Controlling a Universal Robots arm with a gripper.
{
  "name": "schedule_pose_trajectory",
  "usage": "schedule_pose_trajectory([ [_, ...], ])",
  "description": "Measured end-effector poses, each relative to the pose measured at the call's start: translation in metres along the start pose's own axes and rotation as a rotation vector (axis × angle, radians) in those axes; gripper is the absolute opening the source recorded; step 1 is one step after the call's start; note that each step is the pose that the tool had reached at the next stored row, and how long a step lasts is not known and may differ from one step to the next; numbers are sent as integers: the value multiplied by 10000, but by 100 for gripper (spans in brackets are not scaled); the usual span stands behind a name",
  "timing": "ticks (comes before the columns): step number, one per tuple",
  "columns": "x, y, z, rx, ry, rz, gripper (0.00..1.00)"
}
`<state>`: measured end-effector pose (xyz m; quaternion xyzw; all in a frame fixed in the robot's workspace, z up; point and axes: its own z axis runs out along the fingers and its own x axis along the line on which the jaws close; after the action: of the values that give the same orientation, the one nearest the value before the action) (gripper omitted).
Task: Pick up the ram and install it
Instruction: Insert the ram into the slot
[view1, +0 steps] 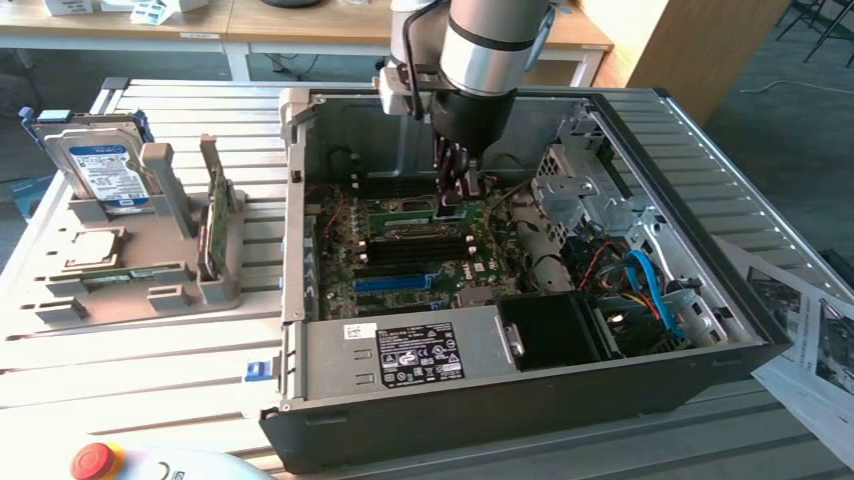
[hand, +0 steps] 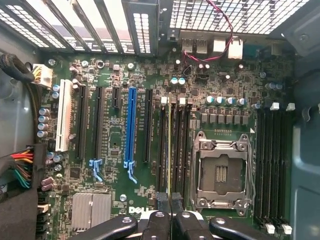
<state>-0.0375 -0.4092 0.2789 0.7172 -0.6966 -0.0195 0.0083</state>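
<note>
The ram shows edge-on in the wrist view as a thin yellow-green strip lying along one of the black memory slots beside the CPU socket. My gripper is shut on the ram's near end, with black fingers on either side of it. In the exterior view the gripper reaches down into the open computer case, just above the motherboard, and the ram appears as a short green strip beside it. I cannot tell whether the ram is seated in the slot or just above it.
A grey holder at the exterior view's left carries a silver hard drive and a broader green card. Inside the case are the power supply, drive cage and cables. Papers lie at the right.
</note>
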Motion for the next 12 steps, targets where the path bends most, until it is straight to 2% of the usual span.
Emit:
schedule_pose_trajectory([
  [3,0,4,110,0,2,0,11],
  [12,1,5,187,0,2,0,11],
])
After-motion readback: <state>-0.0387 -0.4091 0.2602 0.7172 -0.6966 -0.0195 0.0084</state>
